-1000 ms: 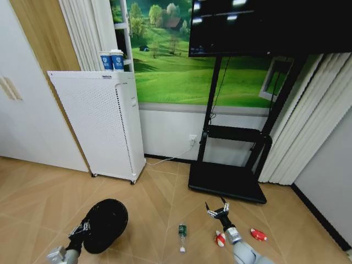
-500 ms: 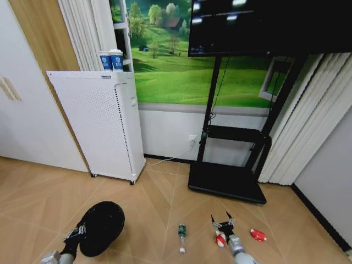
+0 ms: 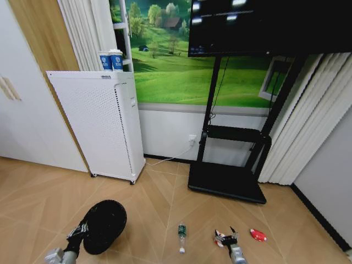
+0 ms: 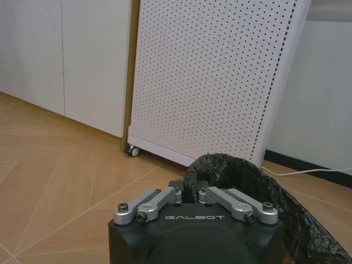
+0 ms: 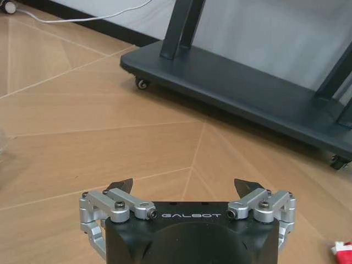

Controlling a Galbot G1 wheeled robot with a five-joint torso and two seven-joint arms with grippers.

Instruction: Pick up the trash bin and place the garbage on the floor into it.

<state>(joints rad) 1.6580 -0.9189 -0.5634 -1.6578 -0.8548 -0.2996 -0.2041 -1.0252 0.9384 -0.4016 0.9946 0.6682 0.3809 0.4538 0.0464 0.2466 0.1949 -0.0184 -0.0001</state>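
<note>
Over the last second our right gripper had dropped lower, fingers spread wide, onto the red-and-white can on the floor. Our left gripper was clamped on the rim of the trash bin — held tipped on our left. Between them lay the bottle; the wrapper lay just right of the can. Beyond stood the white perforated unit and the black stand base.

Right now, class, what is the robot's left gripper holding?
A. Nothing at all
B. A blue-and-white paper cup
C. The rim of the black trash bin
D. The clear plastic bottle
C. In the left wrist view the left gripper is closed on the rim of the trash bin, and the head view shows the bin at the end of the left arm.
</note>
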